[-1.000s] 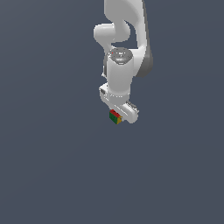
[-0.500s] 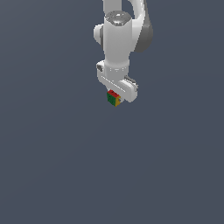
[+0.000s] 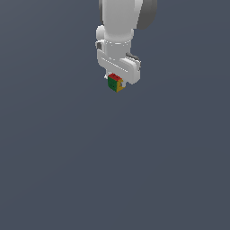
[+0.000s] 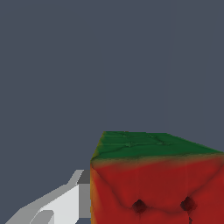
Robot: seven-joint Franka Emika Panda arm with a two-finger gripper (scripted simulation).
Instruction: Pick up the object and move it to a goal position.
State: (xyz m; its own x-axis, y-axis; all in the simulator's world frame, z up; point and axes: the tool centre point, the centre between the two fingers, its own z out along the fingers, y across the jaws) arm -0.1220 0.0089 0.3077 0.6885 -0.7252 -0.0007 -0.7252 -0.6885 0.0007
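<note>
Cube (image 3: pixel 116 83), red, green, yellow: clenched in your white gripper's (image 3: pixel 117 80) jaws, carried clear of the grey floor (image 3: pixel 67 170) for transfer.

A plain, flat slate-grey backdrop (image 3: pixel 58 157) fills both views (no edge, seam or marking shows on it anywhere).

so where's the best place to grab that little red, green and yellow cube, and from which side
Grip the tiny red, green and yellow cube across two opposite flat faces, coming from above, as the white gripper appears to have it now. Its faces are flat and parallel, so the fingers can seat squarely; the dotted red face points up at the wrist camera, between the fingers.
</note>
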